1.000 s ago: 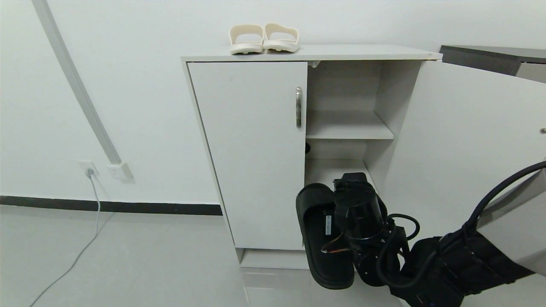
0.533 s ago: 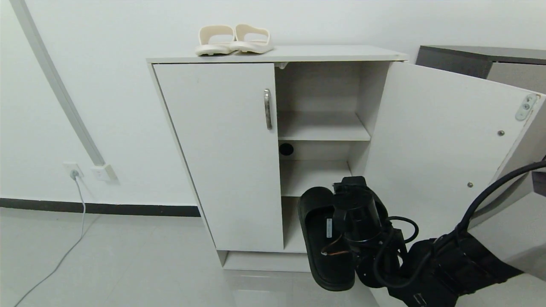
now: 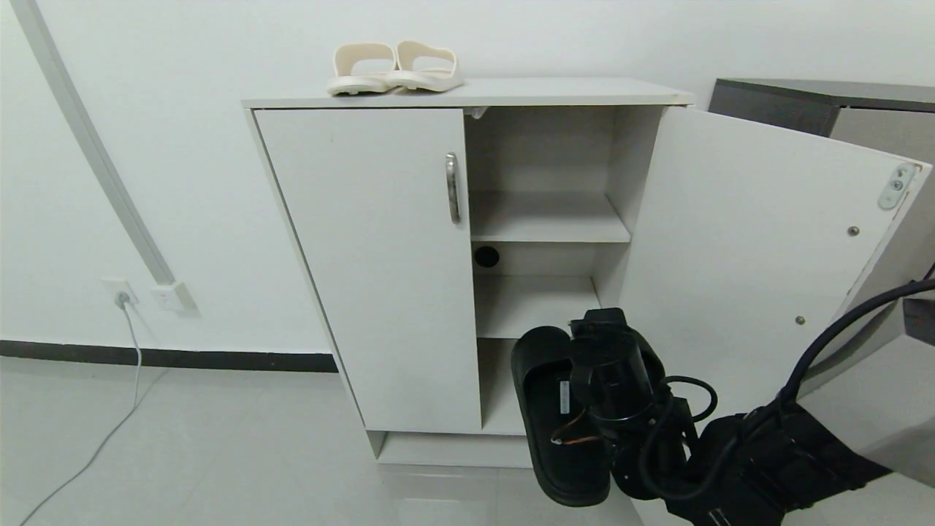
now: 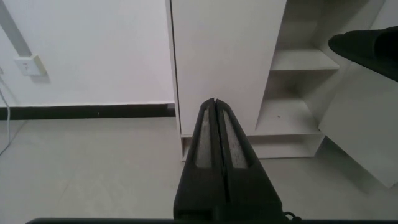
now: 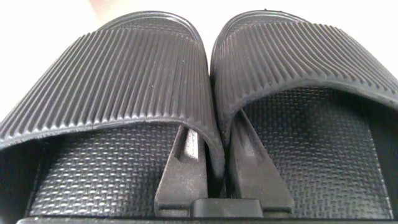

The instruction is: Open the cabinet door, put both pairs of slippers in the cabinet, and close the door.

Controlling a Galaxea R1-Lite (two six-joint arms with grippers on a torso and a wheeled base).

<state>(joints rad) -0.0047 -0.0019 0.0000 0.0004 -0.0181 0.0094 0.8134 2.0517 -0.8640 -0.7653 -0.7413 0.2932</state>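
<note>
Plain white wall behind. The cabinet (image 3: 570, 91) has its door (image 3: 752, 241) open. The right gripper (image 5: 214, 155) is clamped on the black slippers (image 3: 555, 416) at five o'clock, outside the shelves. The cream slippers (image 3: 394, 69) sit on top at twelve. The left gripper (image 4: 214, 124) is pressed together, empty. Neither pair is stowed, and the door is yet to be closed.

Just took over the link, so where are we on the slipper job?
Done: the right cabinet door stands open. In hand: the right claw is shut on the black slippers, held low before the open compartment, not yet inside. Left: set them in, fetch the beige slippers from the cabinet top, put those in too, then close the door.
</note>
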